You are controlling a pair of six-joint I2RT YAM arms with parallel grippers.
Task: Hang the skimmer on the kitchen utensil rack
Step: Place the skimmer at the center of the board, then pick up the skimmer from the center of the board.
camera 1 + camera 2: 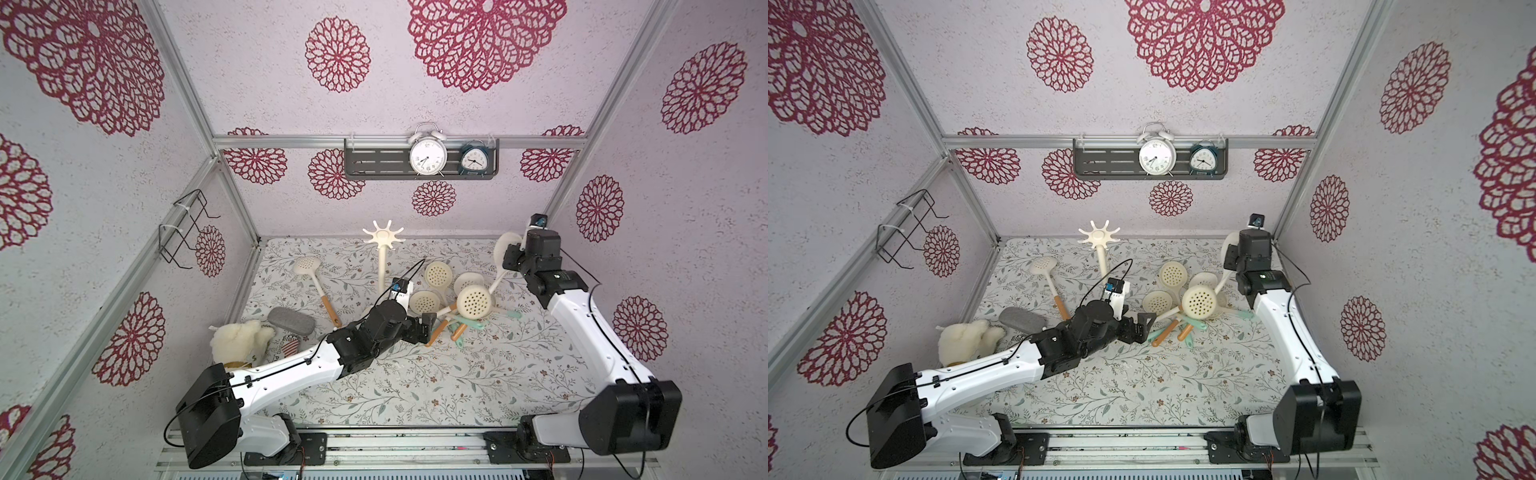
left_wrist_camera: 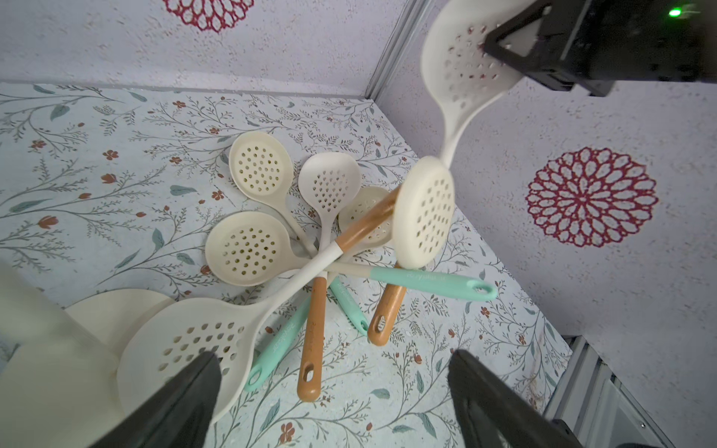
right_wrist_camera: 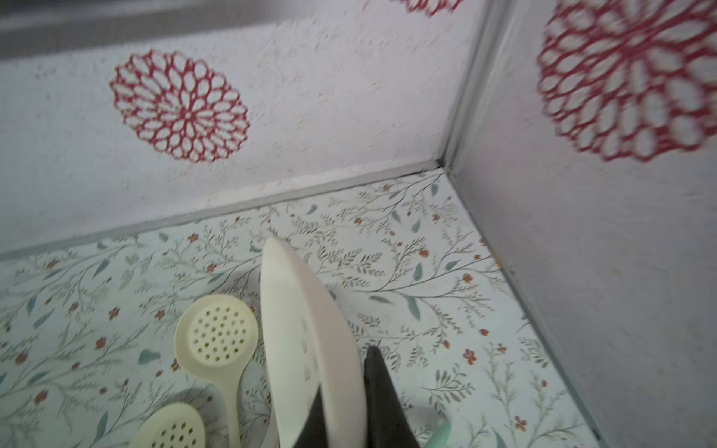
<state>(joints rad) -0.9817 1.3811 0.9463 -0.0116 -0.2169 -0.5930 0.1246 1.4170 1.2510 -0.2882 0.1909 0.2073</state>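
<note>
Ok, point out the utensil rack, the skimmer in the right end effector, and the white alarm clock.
kitchen utensil rack [image 1: 382, 236]: in a top view, centre of its hook crown.
held skimmer [image 2: 446, 77]: left wrist view, perforated head.
white alarm clock [image 1: 424, 157]: in a top view, dial.

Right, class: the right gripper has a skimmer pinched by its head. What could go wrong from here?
One: the right gripper pinches the held skimmer by its head, so it could slip or twist. Two: its handle hangs towards the pile of skimmers and may snag one. Three: the open left gripper sits near the kitchen utensil rack and could be clipped.
</note>
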